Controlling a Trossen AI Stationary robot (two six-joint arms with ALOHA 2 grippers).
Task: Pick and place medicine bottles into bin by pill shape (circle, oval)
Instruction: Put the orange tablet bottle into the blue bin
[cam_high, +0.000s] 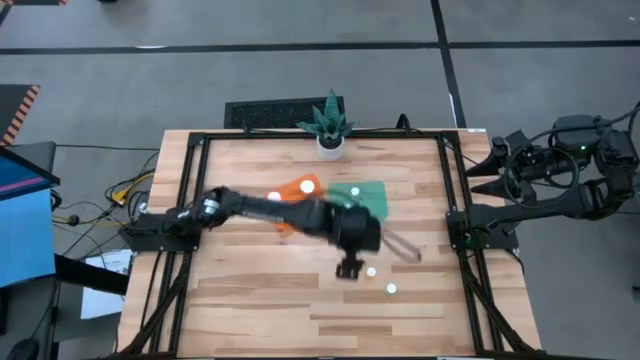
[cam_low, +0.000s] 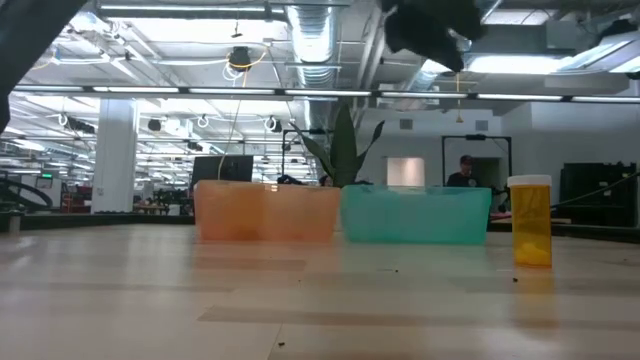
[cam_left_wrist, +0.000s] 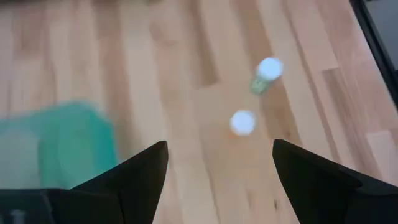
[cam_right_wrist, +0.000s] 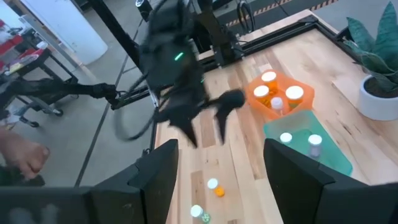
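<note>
Two medicine bottles with white caps stand on the wood table, one (cam_high: 371, 271) closer to the bins than the other (cam_high: 391, 289); the left wrist view shows both (cam_left_wrist: 242, 122) (cam_left_wrist: 268, 70). My left gripper (cam_high: 348, 268) hangs open above the table just left of them, with nothing between its fingers (cam_left_wrist: 146, 171). An orange bin (cam_high: 293, 190) holds four bottles (cam_right_wrist: 277, 93). The green bin (cam_high: 368, 196) beside it holds two (cam_right_wrist: 300, 139). My right gripper (cam_high: 485, 170) waits open off the table's right edge.
A white plant pot (cam_high: 330, 142) stands at the table's far edge behind the bins. The black frame rails (cam_high: 452, 200) run along the table's left and right sides. Bare wood lies in front of the bins (cam_low: 300, 290). A person's hand (cam_right_wrist: 22, 155) shows beyond the table.
</note>
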